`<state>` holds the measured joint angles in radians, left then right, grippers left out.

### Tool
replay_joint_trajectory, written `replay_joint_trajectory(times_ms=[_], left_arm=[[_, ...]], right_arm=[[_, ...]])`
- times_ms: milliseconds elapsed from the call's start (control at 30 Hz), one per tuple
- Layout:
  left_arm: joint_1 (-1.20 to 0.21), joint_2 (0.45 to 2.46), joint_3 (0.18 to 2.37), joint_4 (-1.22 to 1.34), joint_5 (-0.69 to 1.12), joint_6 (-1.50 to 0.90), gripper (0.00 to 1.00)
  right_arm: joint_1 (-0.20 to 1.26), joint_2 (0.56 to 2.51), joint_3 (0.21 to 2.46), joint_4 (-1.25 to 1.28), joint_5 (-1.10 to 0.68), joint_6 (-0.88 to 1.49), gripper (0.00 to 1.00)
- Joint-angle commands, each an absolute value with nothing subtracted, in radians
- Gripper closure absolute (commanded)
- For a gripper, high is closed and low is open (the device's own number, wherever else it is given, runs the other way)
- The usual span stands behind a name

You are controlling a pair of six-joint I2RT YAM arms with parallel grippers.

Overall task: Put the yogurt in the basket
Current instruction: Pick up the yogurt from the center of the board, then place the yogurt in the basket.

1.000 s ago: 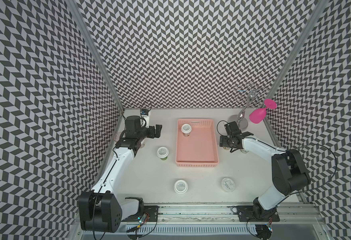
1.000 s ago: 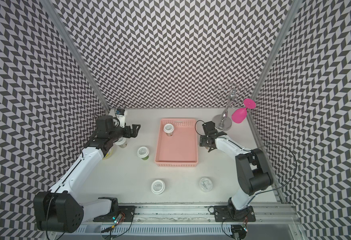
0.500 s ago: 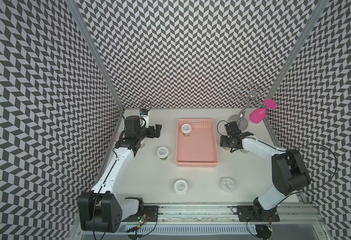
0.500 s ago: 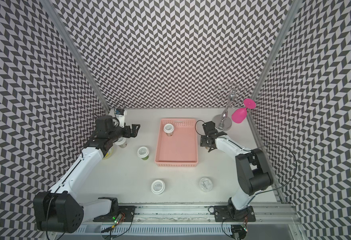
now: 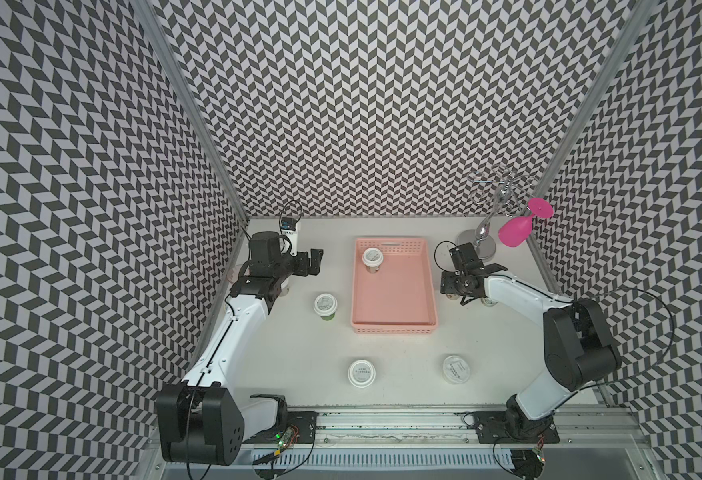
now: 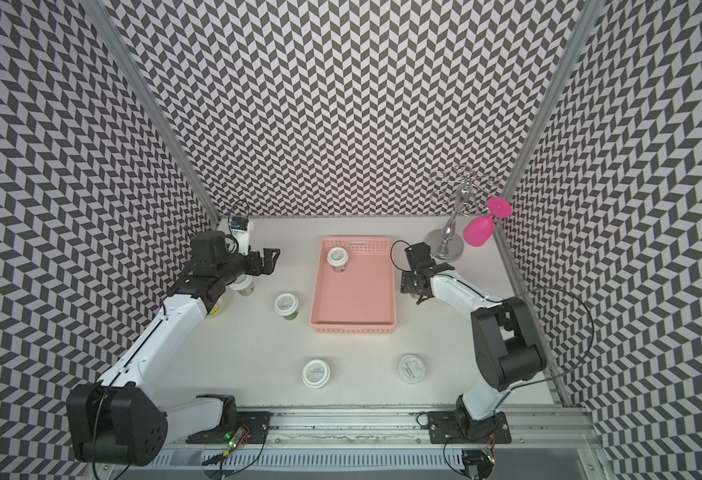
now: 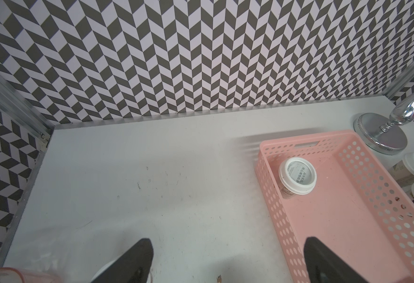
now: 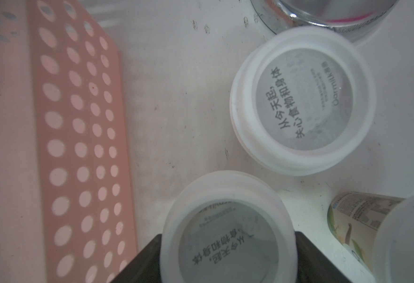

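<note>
The left arm (image 5: 232, 332) and right arm (image 5: 519, 291) are white tubes with round black joints (image 5: 199, 419). The left gripper (image 7: 228, 242) and right gripper (image 8: 228, 257) are black. Thin black cables (image 5: 631, 288) loop off them. A tiny green light (image 5: 278, 435) glows by a black base plate (image 5: 305, 424)

chrome stand (image 5: 477, 247): far right corner | magenta wine glass (image 5: 514, 233): hanging from it, inverted

my right hand (image 8: 228, 257) clasps a cup (image 8: 228, 220) in a tight spot: basket (image 8: 78, 147) wall on one side, second cup (image 8: 301, 98), third cup (image 8: 362, 220) and stand (image 8: 323, 17) crowding the other. basket floor lies free beyond its corner cup (image 5: 373, 257). table (image 5: 403, 361) nearer me is mostly open.
</note>
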<state>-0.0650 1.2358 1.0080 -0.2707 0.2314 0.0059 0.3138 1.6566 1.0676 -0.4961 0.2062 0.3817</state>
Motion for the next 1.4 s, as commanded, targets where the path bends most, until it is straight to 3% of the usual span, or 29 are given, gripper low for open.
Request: replay_joint_trajectory(times_ms=[0, 400, 900, 1367], left_arm=[[-0.060, 1.210, 0.997, -0.245, 0.244, 0.005, 0.00], [-0.060, 1.207, 0.996, -0.242, 0.247, 0.001, 0.00], [-0.059, 1.196, 0.996, -0.244, 0.252, 0.000, 0.00], [-0.053, 1.184, 0.991, -0.243, 0.249, 0.003, 0.00]], right_arm=[[0.322, 1.611, 1.088, -0.501, 0.216, 0.372, 0.21], [0.365, 1.576, 1.160, -0.572, 0.240, 0.380, 0.21], [0.451, 1.582, 1.407, -0.704, 0.238, 0.374, 0.21], [0.545, 1.766, 1.635, -0.728, 0.219, 0.356, 0.21]])
